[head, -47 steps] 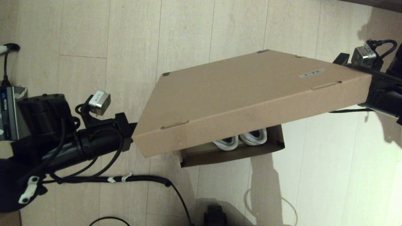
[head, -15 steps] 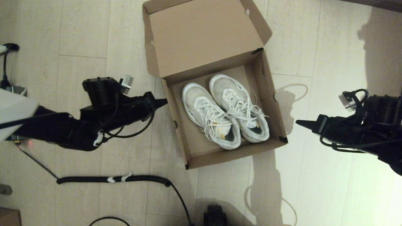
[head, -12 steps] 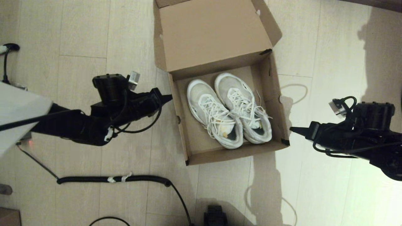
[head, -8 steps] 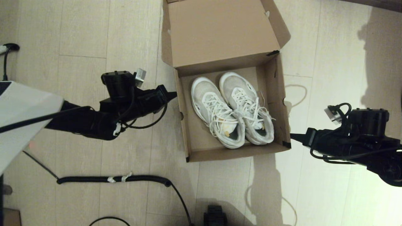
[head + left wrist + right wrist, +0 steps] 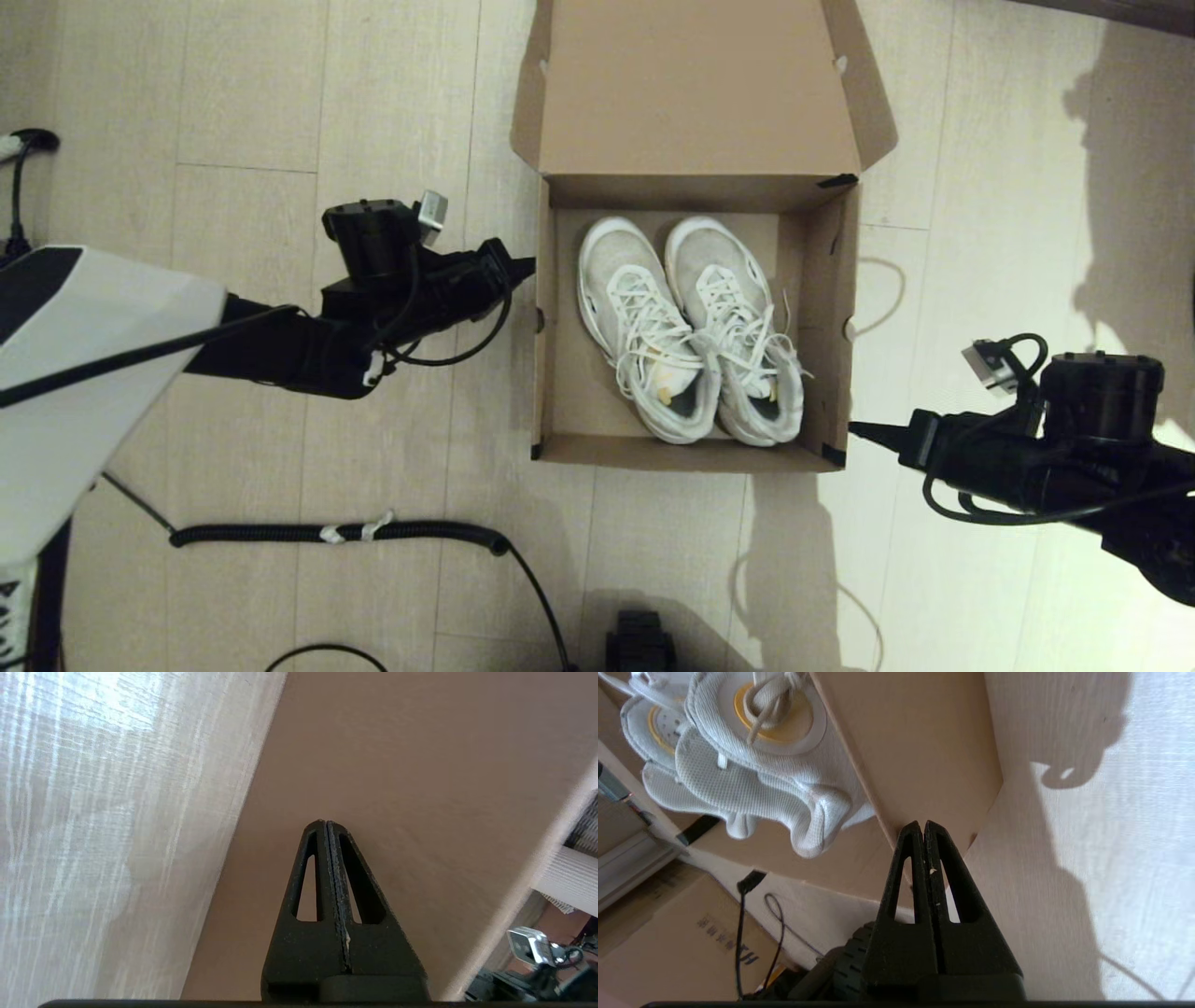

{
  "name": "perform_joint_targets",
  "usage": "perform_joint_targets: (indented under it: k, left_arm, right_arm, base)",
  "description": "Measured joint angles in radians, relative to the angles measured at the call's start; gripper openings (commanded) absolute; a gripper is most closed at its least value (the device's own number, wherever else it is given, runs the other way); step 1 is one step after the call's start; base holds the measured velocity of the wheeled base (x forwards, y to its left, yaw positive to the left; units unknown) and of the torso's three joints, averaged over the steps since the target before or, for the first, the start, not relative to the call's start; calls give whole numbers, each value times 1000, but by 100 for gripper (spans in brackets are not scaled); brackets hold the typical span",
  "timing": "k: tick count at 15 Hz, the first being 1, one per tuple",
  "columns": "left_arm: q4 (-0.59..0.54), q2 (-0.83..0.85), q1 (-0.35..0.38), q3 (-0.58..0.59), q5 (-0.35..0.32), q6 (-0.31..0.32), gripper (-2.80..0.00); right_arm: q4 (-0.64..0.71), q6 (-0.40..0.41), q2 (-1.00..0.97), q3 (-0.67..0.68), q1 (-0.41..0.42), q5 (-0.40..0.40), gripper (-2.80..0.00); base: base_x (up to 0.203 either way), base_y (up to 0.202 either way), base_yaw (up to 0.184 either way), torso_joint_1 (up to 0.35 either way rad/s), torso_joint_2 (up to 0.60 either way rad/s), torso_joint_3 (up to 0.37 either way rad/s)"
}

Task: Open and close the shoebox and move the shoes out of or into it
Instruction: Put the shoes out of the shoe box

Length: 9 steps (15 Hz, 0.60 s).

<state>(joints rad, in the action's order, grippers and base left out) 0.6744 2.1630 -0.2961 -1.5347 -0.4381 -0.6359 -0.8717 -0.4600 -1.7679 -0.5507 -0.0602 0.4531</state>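
Note:
The brown cardboard shoebox (image 5: 560, 373) stands open on the floor, its lid (image 5: 695, 89) folded back at the far side. Both white lace-up shoes (image 5: 691, 327) lie side by side inside it, toes toward the lid. My left gripper (image 5: 528, 267) is shut, its tip against the outside of the box's left wall (image 5: 420, 765). My right gripper (image 5: 854, 429) is also shut, its tip at the box's near right corner (image 5: 924, 788). The shoes (image 5: 752, 779) show over that wall in the right wrist view, with yellow on their tongues.
A coiled black cable (image 5: 355, 534) lies on the pale wood floor near the box's front left. A dark device (image 5: 639, 644) sits at the near edge. A printed cardboard carton (image 5: 668, 933) appears in the right wrist view beyond the shoebox.
The lid has gone from half-raised to fully folded back. Since then the box has turned and slid right until square to me, with both shut grippers following against its sides.

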Motion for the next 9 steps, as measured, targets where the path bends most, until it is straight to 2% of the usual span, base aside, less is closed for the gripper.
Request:
perform_joint_targets:
  k: [2, 4, 6, 8, 9]
  left_arm:
    - [-20, -8, 13, 5, 9, 1, -280]
    - [-65, -51, 52, 38, 14, 2, -280]
    - [-97, -124, 105, 98, 16, 6, -280]
    - [-107, -217, 167, 200, 16, 29, -280]
    - [-109, -264, 201, 261, 17, 53, -280]
  right_arm:
    - [9, 9, 22, -47, 23, -69, -280]
    - [82, 44, 70, -117, 31, -123, -280]
    - [226, 88, 134, -176, -25, -145, -280]
    - [334, 101, 181, -225, -134, -218, -280]
    - [360, 107, 192, -241, -192, -273, 0]
  base:
    - [0, 0, 0, 0, 0, 0]
    - [0, 0, 0, 0, 0, 0]
    - [0, 0, 0, 0, 0, 0]
    - [0, 0, 0, 0, 0, 0]
    - [0, 0, 0, 0, 0, 0]
